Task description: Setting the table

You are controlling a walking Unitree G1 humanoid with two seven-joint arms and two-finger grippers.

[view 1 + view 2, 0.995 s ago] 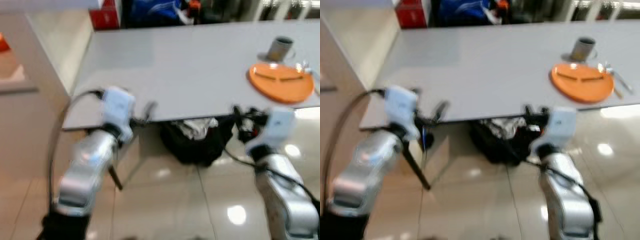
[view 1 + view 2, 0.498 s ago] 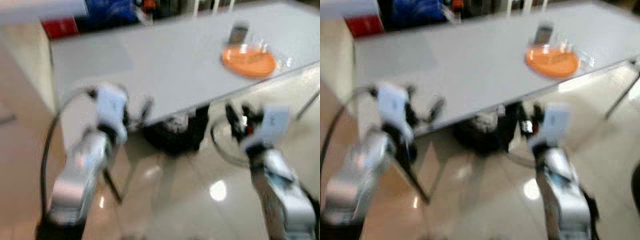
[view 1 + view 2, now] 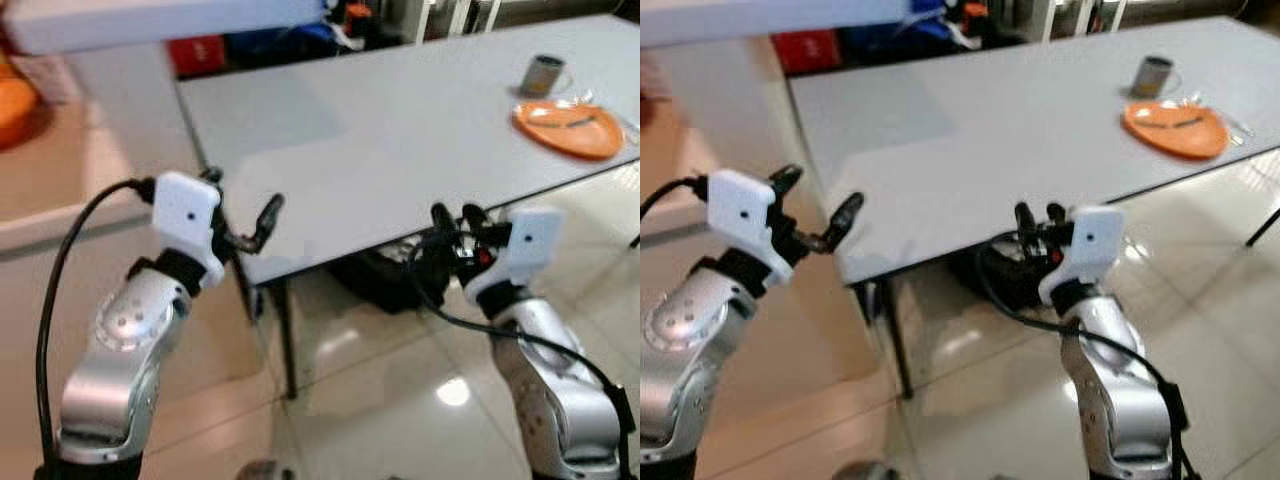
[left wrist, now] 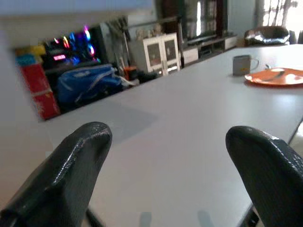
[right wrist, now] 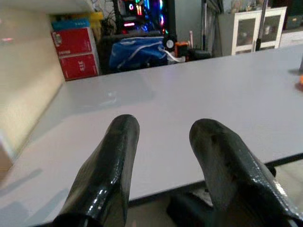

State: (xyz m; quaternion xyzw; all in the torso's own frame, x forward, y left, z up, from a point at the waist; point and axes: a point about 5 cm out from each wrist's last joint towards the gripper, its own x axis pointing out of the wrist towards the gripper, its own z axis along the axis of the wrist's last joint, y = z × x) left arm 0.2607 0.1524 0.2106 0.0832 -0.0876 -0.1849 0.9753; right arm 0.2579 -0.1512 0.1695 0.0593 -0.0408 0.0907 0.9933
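A long grey table [image 3: 400,130] stretches ahead of me. Near its far right end lies an orange plate [image 3: 568,128] with cutlery across it, and a grey mug [image 3: 543,74] stands just behind the plate. My left gripper [image 3: 240,205] hovers at the table's near left corner, its fingers spread wide and empty; the left wrist view looks across the tabletop to the plate [image 4: 274,76] and mug [image 4: 241,65]. My right gripper [image 3: 455,213] is held above the table's front edge, with a narrow gap between its fingers [image 5: 113,156] and nothing in it.
A beige counter [image 3: 60,190] with an orange object [image 3: 15,100] stands on the left. A black bag [image 3: 385,280] lies under the table beside a dark table leg [image 3: 283,340]. Red boxes [image 3: 195,52] and a blue bag [image 5: 137,53] sit behind the table. The floor is glossy tile.
The camera has swung, so the counter comes into view on the left and the table's near corner sits before me. Both arms stay raised; nothing was grasped.
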